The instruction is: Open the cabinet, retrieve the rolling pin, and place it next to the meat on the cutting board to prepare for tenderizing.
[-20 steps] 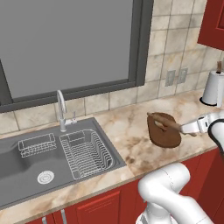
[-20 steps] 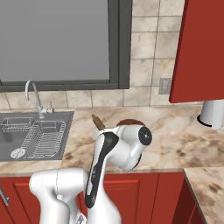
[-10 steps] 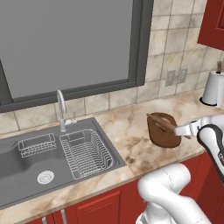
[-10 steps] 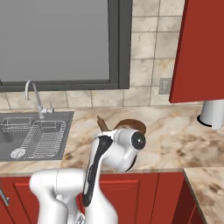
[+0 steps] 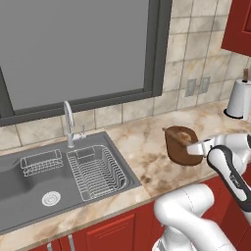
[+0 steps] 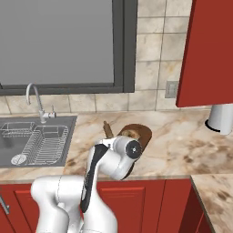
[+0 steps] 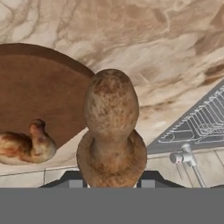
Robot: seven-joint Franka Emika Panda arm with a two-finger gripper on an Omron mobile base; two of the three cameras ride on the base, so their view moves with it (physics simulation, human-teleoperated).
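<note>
rolling pin held over the cutting board

the jaws are closed partway around the rolling pin [image 7: 112, 131], whose knobbed end fills the middle of the hand view and juts out past the dark fingertips [image 7: 72, 178] gripping it on either side. in the right base view the pin [image 6: 108, 129] pokes out toward the sink [image 6: 18, 129] from behind the white hand. the round cutting board [image 5: 180, 144] lies on the marble desk [image 5: 147, 157] around the middle of its depth, between the sink and the paper towel roll [image 5: 239, 99]. the gripper [image 5: 202, 147] sits at the board's right side. the meat [image 7: 24, 144] rests on the board just beside the pin's end. the red cabinet [image 6: 211, 50] hangs above the right of the desk.
</note>
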